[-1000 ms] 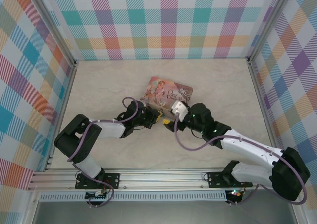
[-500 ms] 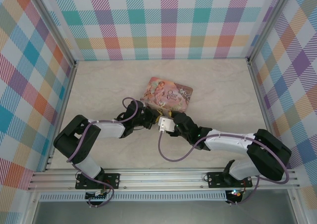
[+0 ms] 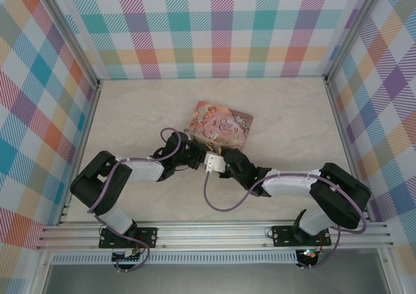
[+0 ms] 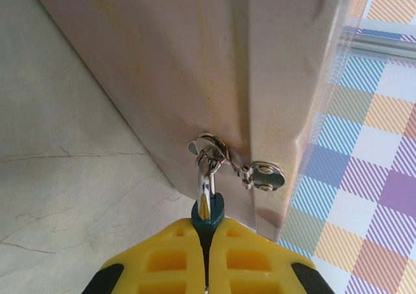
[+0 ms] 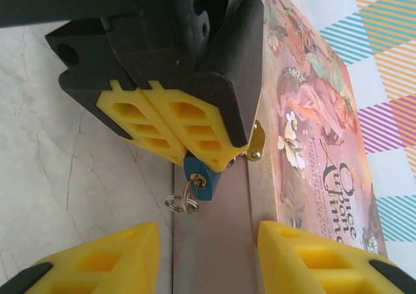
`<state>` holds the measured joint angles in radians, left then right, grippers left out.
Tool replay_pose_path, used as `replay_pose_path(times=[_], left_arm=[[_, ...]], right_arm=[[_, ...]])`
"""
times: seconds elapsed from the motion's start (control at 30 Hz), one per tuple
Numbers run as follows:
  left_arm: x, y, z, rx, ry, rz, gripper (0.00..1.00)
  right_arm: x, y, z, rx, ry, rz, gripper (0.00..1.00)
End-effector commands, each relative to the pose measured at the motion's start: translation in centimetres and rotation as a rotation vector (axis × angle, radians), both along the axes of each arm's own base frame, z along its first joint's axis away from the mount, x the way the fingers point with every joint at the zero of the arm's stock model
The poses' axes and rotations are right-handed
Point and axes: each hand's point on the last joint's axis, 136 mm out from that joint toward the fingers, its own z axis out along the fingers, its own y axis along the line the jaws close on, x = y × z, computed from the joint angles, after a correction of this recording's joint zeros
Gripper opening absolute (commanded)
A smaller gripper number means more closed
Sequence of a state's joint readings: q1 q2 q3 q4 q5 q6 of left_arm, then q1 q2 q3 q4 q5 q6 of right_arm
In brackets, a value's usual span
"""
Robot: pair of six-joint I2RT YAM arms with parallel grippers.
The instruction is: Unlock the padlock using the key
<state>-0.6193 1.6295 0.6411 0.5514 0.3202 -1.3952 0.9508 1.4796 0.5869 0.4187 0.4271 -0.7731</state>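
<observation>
The right gripper (image 5: 205, 258) comes first in its wrist view, jaws spread with nothing between them. Straight ahead of that gap, a little left of its centre line, hangs the key (image 5: 184, 201) on its small ring, at the free end of the padlock (image 5: 195, 175). The padlock's long axis points from the left gripper (image 5: 185, 149) toward the right one, so the right arm is the one placed to take the key. The left gripper is pressed together on the padlock's body. Beyond it the shackle (image 4: 204, 177) passes through the clasp on the tin (image 5: 312, 138), whose wall runs close along the right finger's side (the tight side). The table (image 5: 58, 177) to the left lies open.
</observation>
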Motion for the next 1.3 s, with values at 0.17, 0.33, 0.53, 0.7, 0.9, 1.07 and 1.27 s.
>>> replay_pose_path(times=[0.17, 0.33, 0.53, 0.7, 0.9, 1.07, 1.27], left_arm=[[0.7, -0.9, 3.7, -0.069, -0.081, -0.009, 0.0], [0.7, -1.0, 3.7, -0.069, -0.08, -0.012, 0.0], [0.6, -1.0, 3.8, -0.071, -0.079, -0.013, 0.0], [0.6, -1.0, 3.8, -0.072, -0.08, -0.013, 0.0], [0.6, -1.0, 3.8, -0.073, -0.078, -0.013, 0.0], [0.5, -1.0, 3.8, -0.073, -0.077, -0.013, 0.0], [0.6, -0.9, 3.7, -0.075, -0.073, -0.006, 0.0]], right_arm=[[0.5, 1.6, 0.7, 0.068, -0.007, -0.003, 0.34], [0.6, 2.0, 0.8, 0.088, -0.003, -0.006, 0.3], [0.7, 2.1, 0.9, 0.1, -0.002, -0.009, 0.27], [0.8, 2.4, 0.9, 0.112, 0.005, -0.01, 0.24], [1.1, 2.7, 0.7, 0.109, 0.002, -0.019, 0.2], [1.5, 2.6, 0.5, 0.109, -0.007, -0.039, 0.17], [1.9, 2.2, 0.5, 0.127, -0.009, -0.086, 0.12]])
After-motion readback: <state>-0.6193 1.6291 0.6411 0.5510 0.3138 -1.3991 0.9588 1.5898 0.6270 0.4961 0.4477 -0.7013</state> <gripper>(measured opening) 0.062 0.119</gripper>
